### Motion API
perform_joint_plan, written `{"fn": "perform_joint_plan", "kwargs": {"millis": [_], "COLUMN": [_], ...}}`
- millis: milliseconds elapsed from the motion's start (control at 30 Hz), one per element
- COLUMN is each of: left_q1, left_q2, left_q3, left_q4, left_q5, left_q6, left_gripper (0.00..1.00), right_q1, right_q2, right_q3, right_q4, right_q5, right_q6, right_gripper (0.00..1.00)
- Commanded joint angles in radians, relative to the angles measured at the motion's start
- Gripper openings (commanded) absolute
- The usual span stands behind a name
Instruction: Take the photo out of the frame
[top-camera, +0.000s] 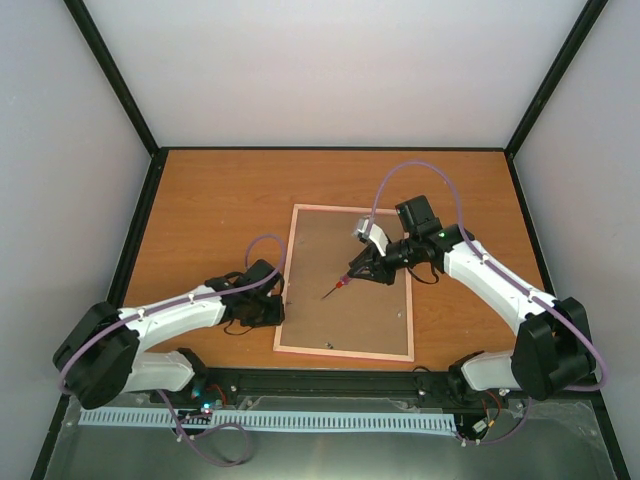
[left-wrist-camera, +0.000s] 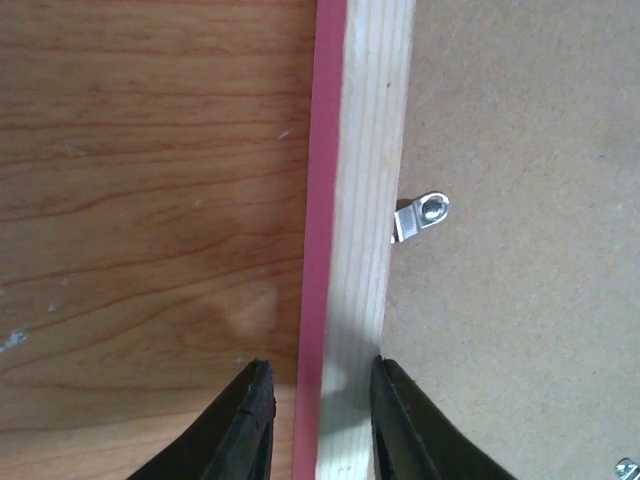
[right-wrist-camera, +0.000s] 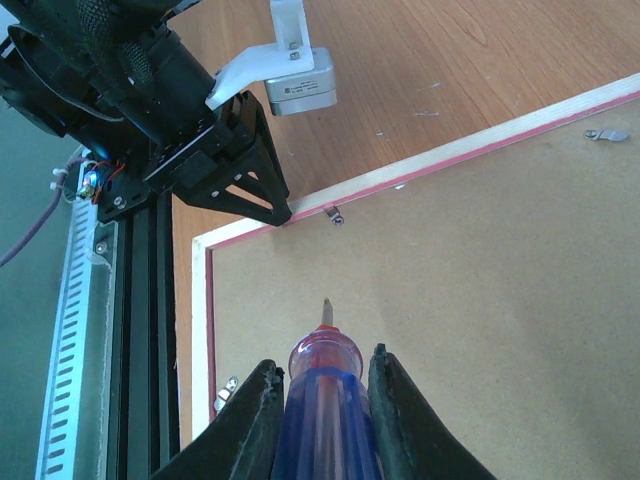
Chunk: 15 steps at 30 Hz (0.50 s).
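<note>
Around the frame (left-wrist-camera: 362, 180) edge, left gripper (left-wrist-camera: 320, 365) looks maybe loose: squeeze tight. Right gripper (right-wrist-camera: 323, 358) grips the screwdriver (right-wrist-camera: 325, 425): aim at clip (right-wrist-camera: 335, 214).

The frame (left-wrist-camera: 360, 150) has a bright pink edge beside pale, fine-grained wood. Its backing board (left-wrist-camera: 520, 330) is flat brown. At left, the table (left-wrist-camera: 150, 200) is orange-brown with dark wavy grain. My screwdriver (right-wrist-camera: 325, 400) is translucent red over blue, and my fingers (right-wrist-camera: 240, 430) are black.

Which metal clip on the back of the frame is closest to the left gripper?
The silver clip on the frame rail the left gripper straddles, just ahead of its fingers; the others lie farther off.
</note>
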Motion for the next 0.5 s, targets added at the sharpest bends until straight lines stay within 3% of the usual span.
{"fn": "perform_joint_plan", "kwargs": {"millis": [0, 467], "left_q1": [-0.011, -0.013], "left_q2": [0.027, 0.095], "left_q3": [-0.026, -0.032], "left_q4": [0.043, 0.127], "left_q5": [0.002, -0.032], "left_q6": [-0.013, 0.008], "left_gripper": [0.26, 0.08], "right_q1": [0.007, 0.090], "right_q2": [-0.005, 0.070], "right_q3": [-0.006, 0.063], "right_q4": [0.029, 0.017], "right_q5": [-0.004, 0.044], "right_q6": [-0.008, -0.006], "right_gripper": [0.03, 0.03]}}
